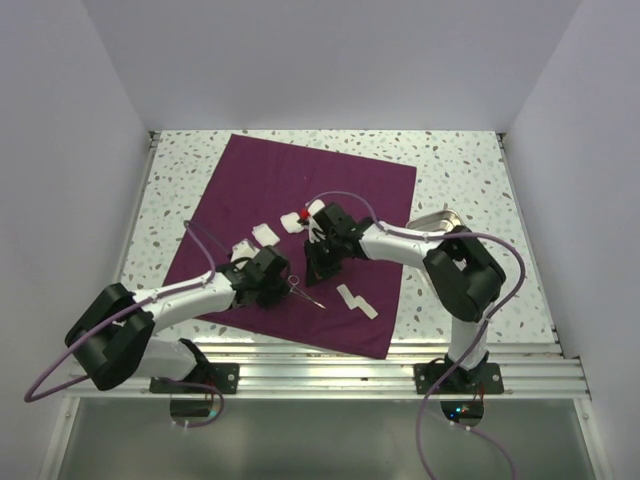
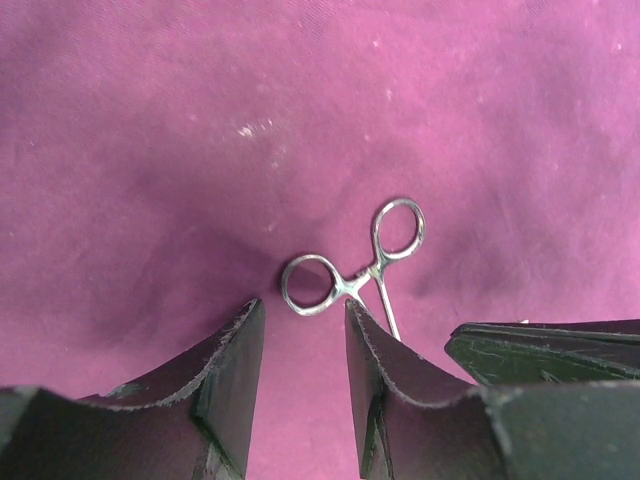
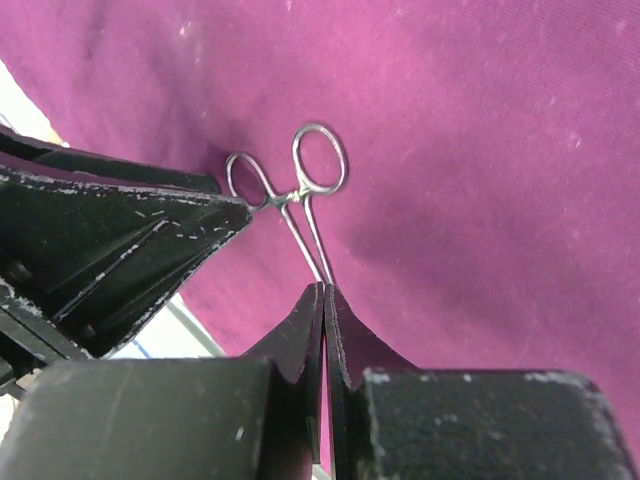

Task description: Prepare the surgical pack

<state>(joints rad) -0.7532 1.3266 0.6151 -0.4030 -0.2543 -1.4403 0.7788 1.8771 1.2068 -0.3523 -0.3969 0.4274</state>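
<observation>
White walls enclose a speckled bench [image 1: 460, 170] on which the large dark purple square cloth [image 1: 300, 180] lies spread flat and unfolded, slightly askew. Small white gauze squares [image 1: 268, 232] sit near its centre. A thin silver metal clamp [image 2: 350, 280] with two finger rings is toward 6 o'clock from them. The right gripper [image 3: 325, 295] is pinched together just off the clamp's shafts. The left gripper [image 2: 305, 320] stands apart, with one ring just beyond its tips.
</observation>
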